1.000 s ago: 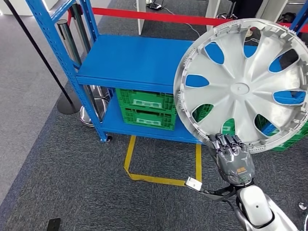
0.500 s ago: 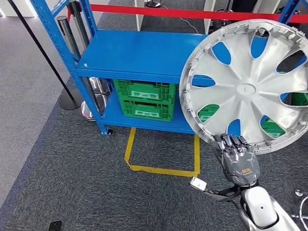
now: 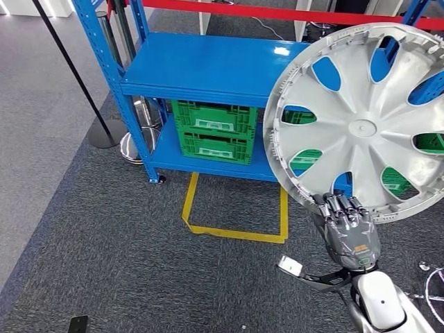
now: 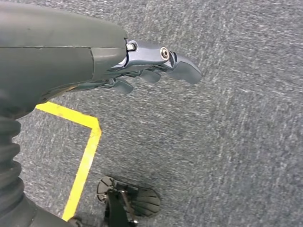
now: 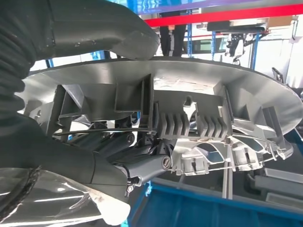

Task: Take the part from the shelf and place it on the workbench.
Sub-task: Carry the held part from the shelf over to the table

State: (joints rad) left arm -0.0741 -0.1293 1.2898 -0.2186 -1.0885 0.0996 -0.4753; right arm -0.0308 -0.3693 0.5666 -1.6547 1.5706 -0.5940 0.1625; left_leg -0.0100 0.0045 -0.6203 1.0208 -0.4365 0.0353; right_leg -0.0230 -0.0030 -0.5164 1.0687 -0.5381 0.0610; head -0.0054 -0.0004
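A blue metal rack [image 3: 209,66] stands on grey carpet [image 3: 105,263]. Two green crates [image 3: 216,130] sit stacked on its lower level, under the bare blue top deck. In front of the rack, yellow tape [image 3: 233,232] marks an open rectangle on the carpet. Beside the rack's left post stand chrome barrier posts [image 3: 137,135] with round bases, and a black pole [image 3: 68,66] slants down to a dark disc base. Behind the rack runs a red barrier band [image 3: 272,12]. A small black object [image 3: 78,324] lies on the carpet well in front of the rack.
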